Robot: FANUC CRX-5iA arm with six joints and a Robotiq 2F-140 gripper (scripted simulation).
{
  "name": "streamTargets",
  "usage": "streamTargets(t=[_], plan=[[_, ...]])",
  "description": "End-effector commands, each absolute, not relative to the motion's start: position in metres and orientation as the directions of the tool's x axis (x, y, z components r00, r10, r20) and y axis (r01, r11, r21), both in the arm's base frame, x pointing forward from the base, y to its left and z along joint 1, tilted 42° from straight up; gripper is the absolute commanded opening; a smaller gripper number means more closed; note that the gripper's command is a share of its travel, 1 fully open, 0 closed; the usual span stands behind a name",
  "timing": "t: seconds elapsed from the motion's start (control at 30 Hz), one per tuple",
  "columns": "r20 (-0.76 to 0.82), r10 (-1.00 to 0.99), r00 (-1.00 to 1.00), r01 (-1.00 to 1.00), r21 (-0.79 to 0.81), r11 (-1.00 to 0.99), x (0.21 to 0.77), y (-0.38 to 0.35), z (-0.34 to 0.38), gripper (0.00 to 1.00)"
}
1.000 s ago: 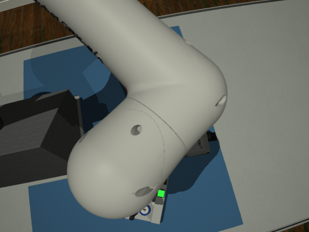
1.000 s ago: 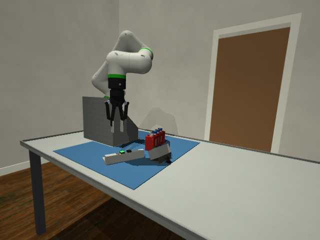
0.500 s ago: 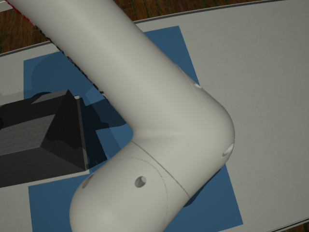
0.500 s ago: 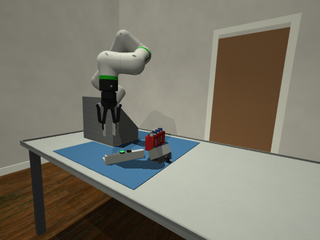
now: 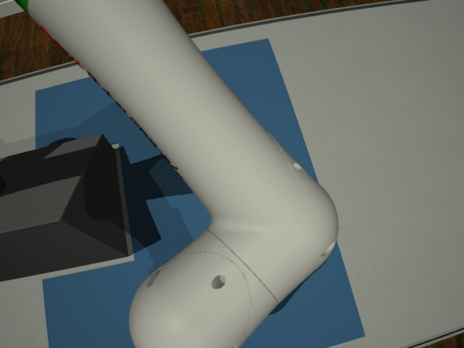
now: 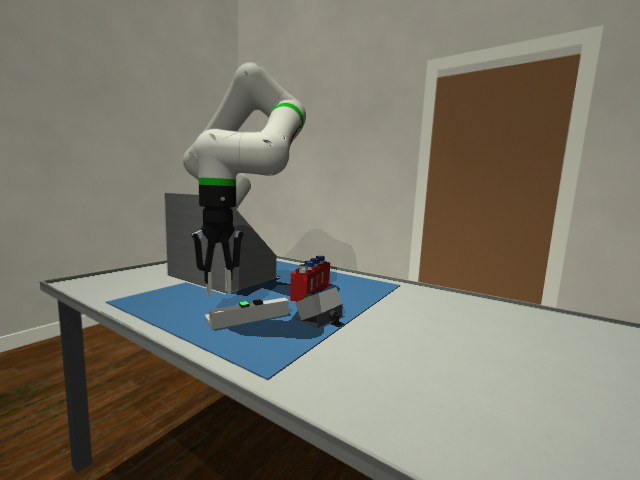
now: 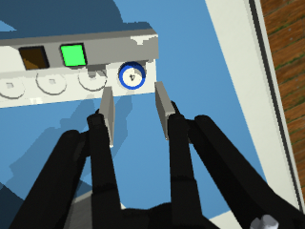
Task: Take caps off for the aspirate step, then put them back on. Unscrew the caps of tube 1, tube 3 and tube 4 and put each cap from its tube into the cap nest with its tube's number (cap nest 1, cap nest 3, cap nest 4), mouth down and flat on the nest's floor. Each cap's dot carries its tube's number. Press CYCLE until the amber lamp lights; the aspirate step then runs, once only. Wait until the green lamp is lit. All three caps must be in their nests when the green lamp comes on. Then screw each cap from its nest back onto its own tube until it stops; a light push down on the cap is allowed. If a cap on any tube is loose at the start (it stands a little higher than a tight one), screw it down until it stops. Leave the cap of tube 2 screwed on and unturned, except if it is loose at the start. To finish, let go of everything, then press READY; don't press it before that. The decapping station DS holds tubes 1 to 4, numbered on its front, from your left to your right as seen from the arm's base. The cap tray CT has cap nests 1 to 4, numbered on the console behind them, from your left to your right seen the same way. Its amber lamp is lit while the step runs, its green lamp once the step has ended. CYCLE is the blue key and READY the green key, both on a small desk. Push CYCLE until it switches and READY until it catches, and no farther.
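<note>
In the wrist view the cap tray (image 7: pixel 76 72) lies just ahead of my fingers. Its green lamp (image 7: pixel 72 54) is lit and the amber lamp (image 7: pixel 32 57) beside it is dark. One blue cap with a white dot (image 7: pixel 131 76) sits in the nest at the tray's right end. The three other nests (image 7: pixel 52 83) are empty. My gripper (image 7: pixel 134 95) hangs above the mat just short of that cap, fingers partly apart with nothing between them. In the exterior view the gripper (image 6: pixel 218 289) hovers over the tray's (image 6: pixel 248 312) left end. The red decapping station (image 6: pixel 310 279) carries blue-capped tubes.
The small key desk (image 6: pixel 320 305) stands in front of the station. A tall grey block (image 6: pixel 217 248) stands behind the gripper; it also shows in the top view (image 5: pixel 56 202). The arm's forearm (image 5: pixel 209 157) hides the tray, station and desk in the top view.
</note>
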State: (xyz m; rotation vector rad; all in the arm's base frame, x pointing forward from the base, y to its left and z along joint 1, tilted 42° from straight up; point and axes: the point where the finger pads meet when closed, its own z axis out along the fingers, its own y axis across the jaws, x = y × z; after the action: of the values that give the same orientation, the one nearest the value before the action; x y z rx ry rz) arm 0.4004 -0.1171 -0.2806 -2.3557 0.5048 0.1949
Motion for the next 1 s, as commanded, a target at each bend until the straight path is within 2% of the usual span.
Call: streamTargets(t=[0.0, 0.23, 0.97], plan=[[-0.275, -0.303, 0.912, -0.409, -0.617, -0.673, 0.401, -0.105, -0.294, 0.29], [-0.275, -0.303, 0.912, -0.409, -0.617, -0.673, 0.401, -0.082, -0.319, 0.29], [-0.275, -0.303, 0.912, -0.409, -0.617, -0.673, 0.401, -0.078, -0.324, 0.29]])
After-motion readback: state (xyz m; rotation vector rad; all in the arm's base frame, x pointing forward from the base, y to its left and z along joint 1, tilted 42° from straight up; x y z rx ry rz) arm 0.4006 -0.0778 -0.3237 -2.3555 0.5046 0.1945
